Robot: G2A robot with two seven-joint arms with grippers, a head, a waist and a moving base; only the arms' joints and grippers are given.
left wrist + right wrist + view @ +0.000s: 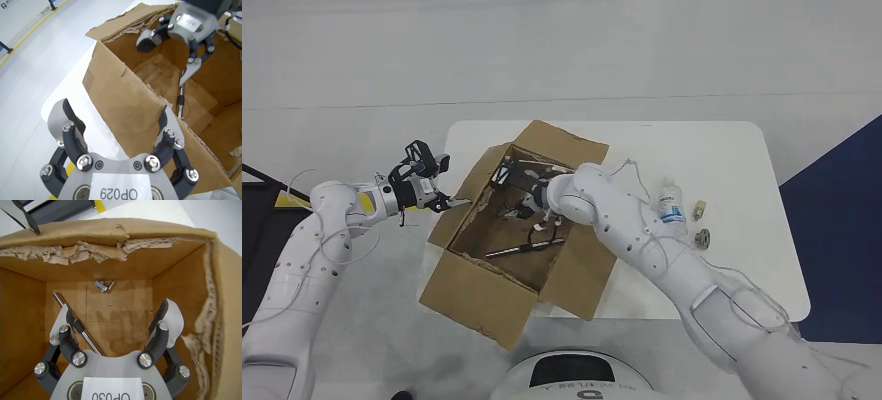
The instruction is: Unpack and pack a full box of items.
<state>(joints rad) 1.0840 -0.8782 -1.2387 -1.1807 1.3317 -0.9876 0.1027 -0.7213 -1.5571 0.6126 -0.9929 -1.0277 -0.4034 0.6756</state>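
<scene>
An open cardboard box (492, 290) with torn flaps stands on the white table. My right gripper (116, 308) is down inside it, open, with nothing between its fingers. It hangs over a long metal rod (88, 338) with a black sleeve that lies on the box floor. A small grey metal part (103, 286) lies by the far wall. My left gripper (116, 109) is open outside the box, its fingertips at the rim of the left wall (121, 98). The left wrist view shows the right gripper (164, 62) above the rod (180, 100).
On the table right of the box stand a small white bottle (670, 200), a little brass piece (698, 209) and a round metal piece (703, 237). The box's flaps (577, 275) hang outward on all sides. The table (742, 280) has bare surface near its right edge.
</scene>
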